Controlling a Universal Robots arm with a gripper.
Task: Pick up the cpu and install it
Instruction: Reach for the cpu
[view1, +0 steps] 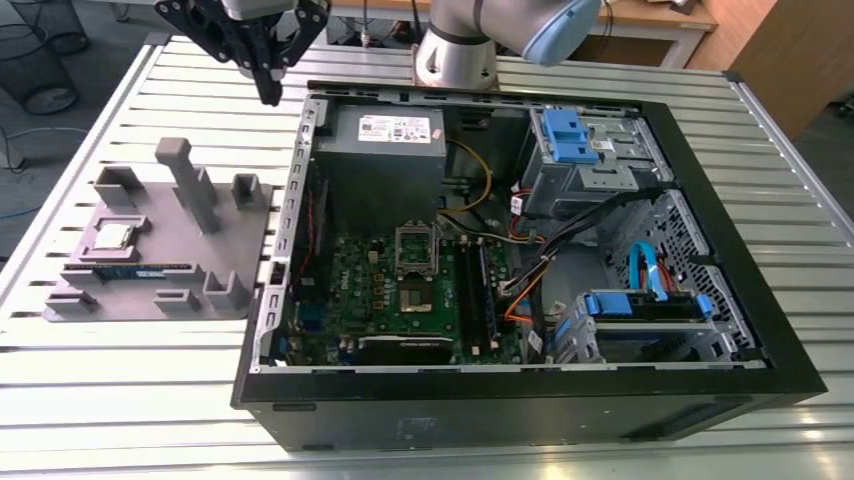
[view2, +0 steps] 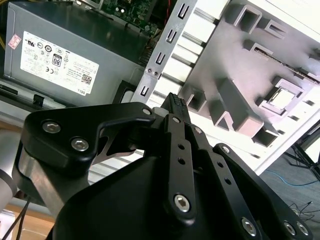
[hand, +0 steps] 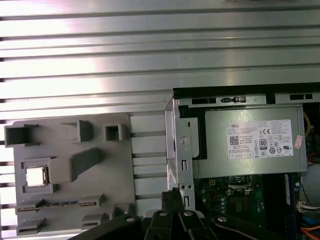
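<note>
Robotics lab or workshop | opened computer case (view1: 534, 410) is lying on a slatted aluminium desk (view1: 120, 400) | robot arm (view1: 457, 55) is standing at the desk's edge | wire bin (view1: 40, 50) and wooden cabinet (view1: 781, 50) are standing on the floor

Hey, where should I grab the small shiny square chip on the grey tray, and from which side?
Take the small square silver-topped cpu by two opposite edges, coming straight down from above. It lies flat, top up, in a raised square frame on the grey plastic tray, so a sideways approach is probably blocked.
</note>
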